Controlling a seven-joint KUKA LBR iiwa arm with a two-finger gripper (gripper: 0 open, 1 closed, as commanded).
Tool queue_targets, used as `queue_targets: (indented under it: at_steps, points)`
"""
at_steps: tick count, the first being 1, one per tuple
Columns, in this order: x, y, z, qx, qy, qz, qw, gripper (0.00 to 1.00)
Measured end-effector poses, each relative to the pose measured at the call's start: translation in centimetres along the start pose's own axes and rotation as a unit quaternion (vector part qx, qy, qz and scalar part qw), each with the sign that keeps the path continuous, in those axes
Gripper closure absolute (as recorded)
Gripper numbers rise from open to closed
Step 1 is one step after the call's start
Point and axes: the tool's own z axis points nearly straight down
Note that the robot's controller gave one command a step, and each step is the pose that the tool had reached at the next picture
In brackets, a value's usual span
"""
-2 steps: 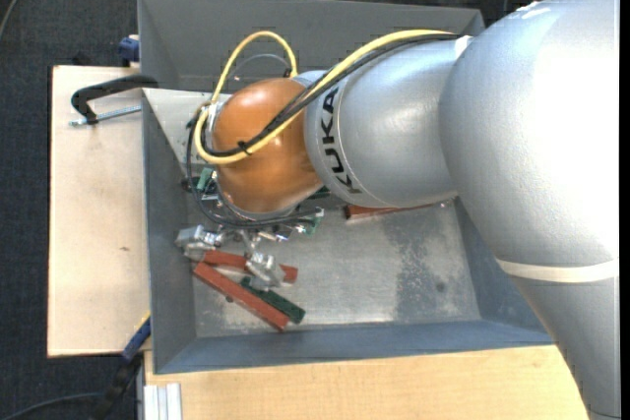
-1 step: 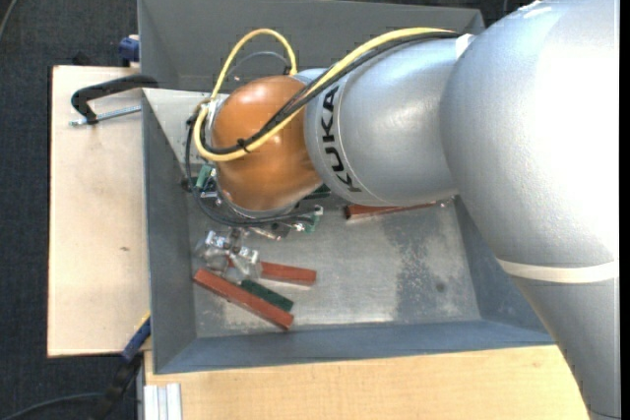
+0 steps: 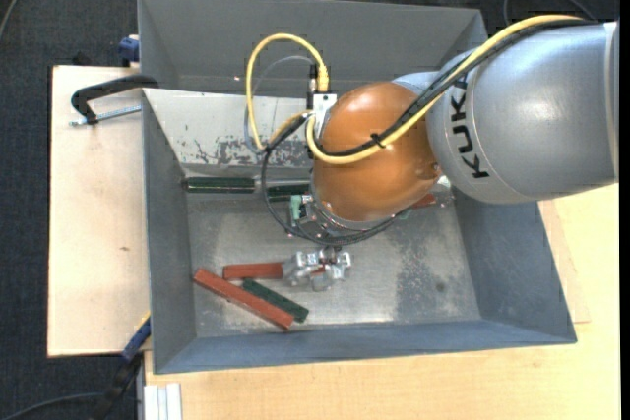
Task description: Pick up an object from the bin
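Observed: the arm (image 3: pixel 541 113) entered the bin (image 3: pixel 295 25) from 3 o'clock. Its silver forearm crossed the right-hand rim, and the wrist was bent steeply downward. The orange cover (image 3: pixel 374 162) on the wrist sat over the middle of the floor. A yellow cable (image 3: pixel 258 64) looped from it toward 11 o'clock.

The gripper (image 3: pixel 320 269) pointed down from under the cover and stood low above the floor, slightly toward 6 o'clock from the floor's centre. Whether it was open or closed could not be determined, and nothing could be seen held in it.

The nearest thing was a short red-brown bar (image 3: pixel 254 270). It lay flat at the gripper's 9 o'clock with its near end just beside the gripper; contact could not be confirmed.

At the gripper's 8 o'clock a long red bar (image 3: pixel 231 293) lay on a slant, running from 9 o'clock down toward 6 o'clock of the floor. A dark green bar (image 3: pixel 278 302) lay alongside the long red bar's lower end, touching or nearly touching it.

Well apart, at 11 o'clock of the floor, a green strip (image 3: pixel 221 184) lay along the foot of the far wall. A second green strip (image 3: pixel 287 191) lay just beside it toward 3 o'clock, partly under the cover.
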Motion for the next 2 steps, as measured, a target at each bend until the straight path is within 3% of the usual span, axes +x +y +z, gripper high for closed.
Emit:
queue_targets:
  at_steps: [1, 2]
  points:
    - [-0.2, 0.1, 0.1, 0.0, -0.0012, -0.001, 1.0, 0.0]
    - [4.9, -3.2, 5.0, -0.001, -0.0017, 0.068, 0.9977, 0.0]
